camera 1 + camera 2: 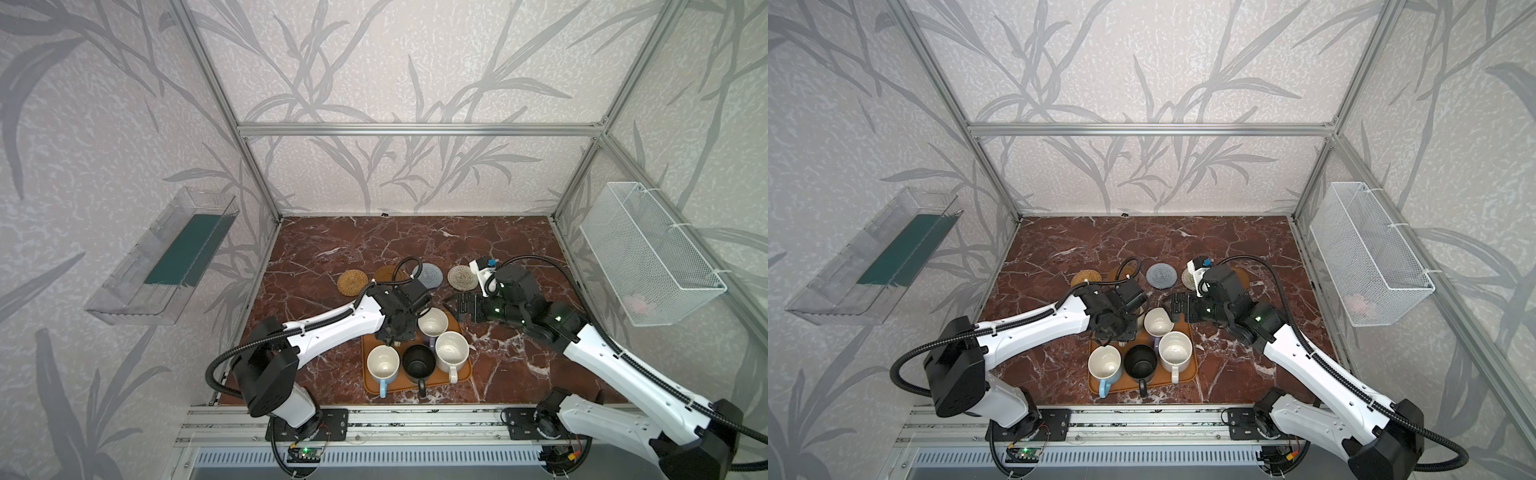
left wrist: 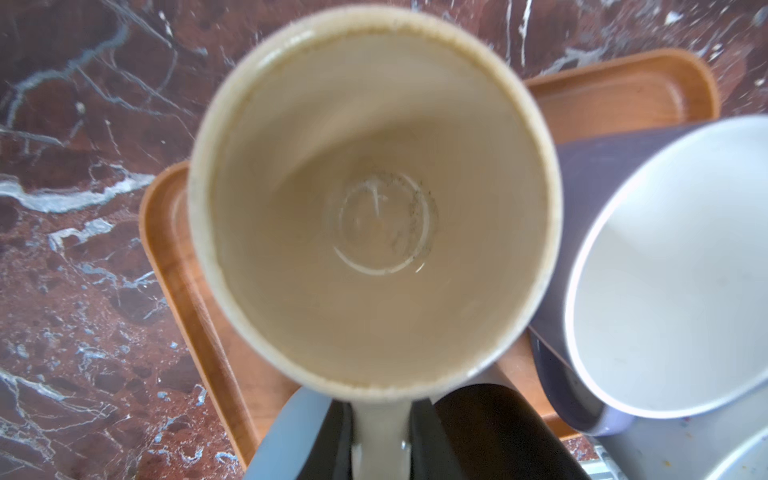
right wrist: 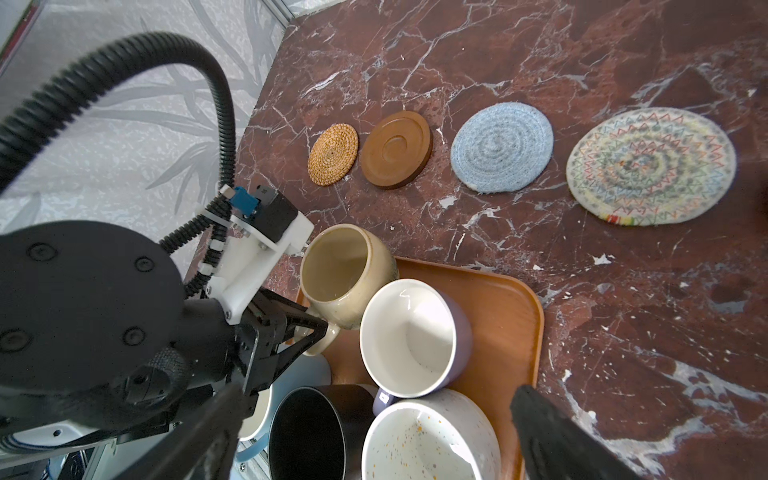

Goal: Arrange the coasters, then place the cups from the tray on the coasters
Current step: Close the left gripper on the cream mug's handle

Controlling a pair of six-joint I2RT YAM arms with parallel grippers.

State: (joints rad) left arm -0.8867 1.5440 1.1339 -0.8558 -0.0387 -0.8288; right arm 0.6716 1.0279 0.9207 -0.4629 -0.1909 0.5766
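Right wrist view: the left gripper (image 3: 318, 332) is clamped on the handle of the beige mug (image 3: 345, 270), which is tilted at a corner of the orange-brown tray (image 3: 503, 316), beside the lavender mug (image 3: 415, 336). In a top view the tray lies at lower centre of the frame. The right gripper (image 1: 460, 307) hovers just right of it, jaws spread wide, and four coasters (image 1: 430, 275) line up above.

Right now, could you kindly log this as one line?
left claw: shut on beige mug handle | right claw: open, empty | tray: four other mugs | coasters: bare
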